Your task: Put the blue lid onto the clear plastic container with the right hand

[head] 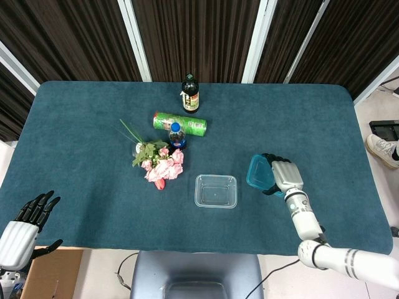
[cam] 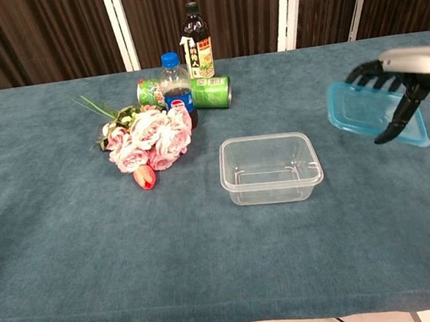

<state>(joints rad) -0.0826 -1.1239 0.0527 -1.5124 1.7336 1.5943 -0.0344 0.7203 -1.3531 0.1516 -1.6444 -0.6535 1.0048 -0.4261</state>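
Note:
The blue lid (cam: 364, 111) hangs tilted in the air, pinched by my right hand (cam: 396, 88). In the head view the blue lid (head: 257, 174) sits just right of the clear plastic container (head: 216, 190), with the right hand (head: 282, 175) over its right side. The clear plastic container (cam: 270, 167) stands open and empty on the table, left of and below the lid. My left hand (head: 28, 218) hangs off the table's near left corner with its fingers spread, holding nothing.
A bunch of pink flowers (cam: 147, 142) lies left of the container. Behind it stand a cola bottle (cam: 176, 88), a lying green can (cam: 205, 92) and a dark sauce bottle (cam: 195, 38). A cardboard box (head: 53, 274) sits below the table's left edge.

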